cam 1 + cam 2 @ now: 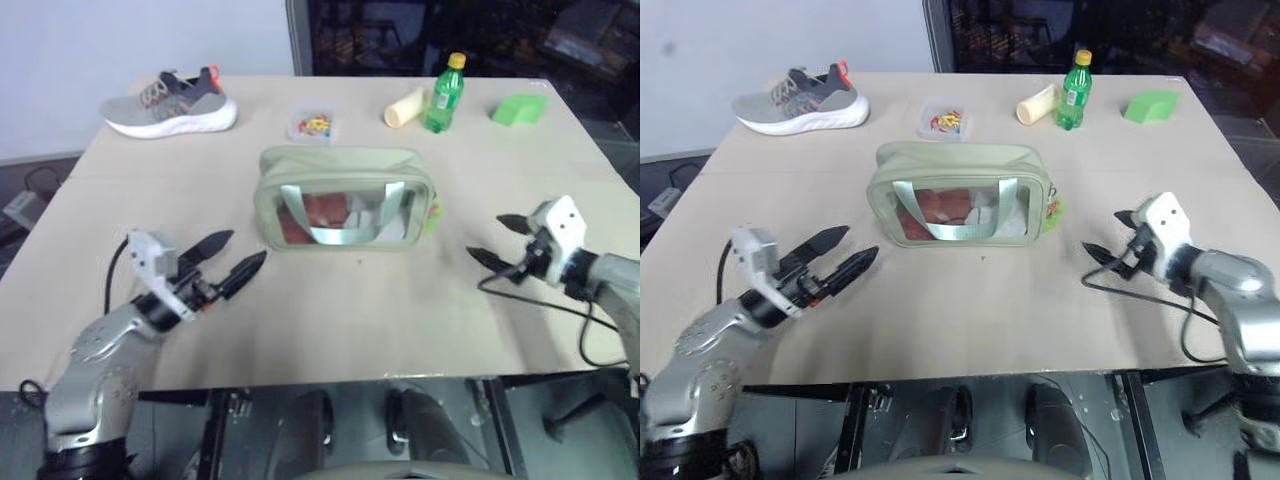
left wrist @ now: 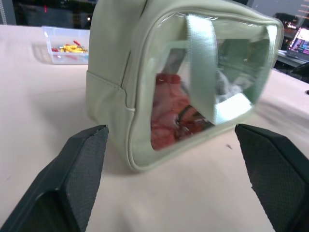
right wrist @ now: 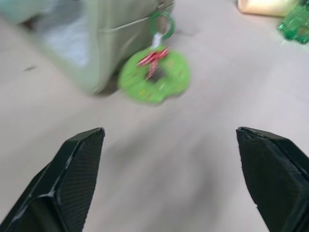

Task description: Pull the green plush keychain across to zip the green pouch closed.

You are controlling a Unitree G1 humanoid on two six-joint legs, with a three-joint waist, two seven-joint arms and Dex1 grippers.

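The green pouch [image 1: 345, 195] stands upright in the middle of the table, its clear window and strap handle facing me. At its right end the green plush keychain [image 3: 153, 75] hangs from a ring and rests on the table, also seen as a lime spot [image 1: 435, 215]. My left gripper [image 1: 248, 246] is open, a short way off the pouch's left end and pointing at it, holding nothing. My right gripper [image 1: 483, 235] is open too, a little right of the keychain and apart from it. In the left wrist view the pouch [image 2: 193, 82] sits just beyond the fingertips [image 2: 91, 145].
Along the far side stand a grey sneaker [image 1: 170, 100], a clear box of coloured bits [image 1: 315, 124], a cream roll [image 1: 403, 106], a green bottle [image 1: 443, 95] and a bright green wedge [image 1: 519, 108]. The table's front edge [image 1: 330, 380] runs just below both grippers.
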